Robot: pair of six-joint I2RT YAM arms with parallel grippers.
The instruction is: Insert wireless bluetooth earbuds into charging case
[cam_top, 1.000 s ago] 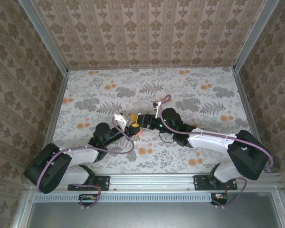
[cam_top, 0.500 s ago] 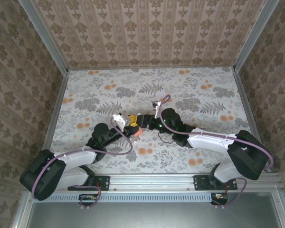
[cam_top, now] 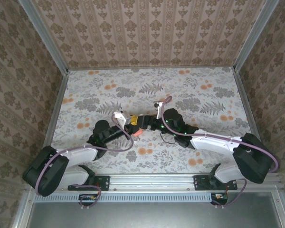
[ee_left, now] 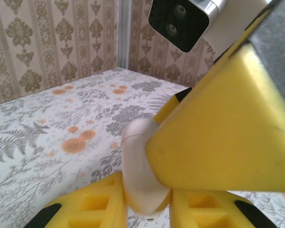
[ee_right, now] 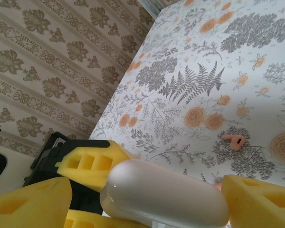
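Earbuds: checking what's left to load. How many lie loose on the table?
1: an earbud lies on the table in the right wrist view, beyond the white pebble. A second may be hidden behind it.

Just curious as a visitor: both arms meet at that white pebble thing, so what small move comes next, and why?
Probably the right end effector should back straight off: its jaws stand open beside the white pebble-shaped object, while the left end effector pinches it. A coral earbud lies on the table.

Floral table [cam_top: 190,90], 1 coral earbud [ee_right: 233,141]
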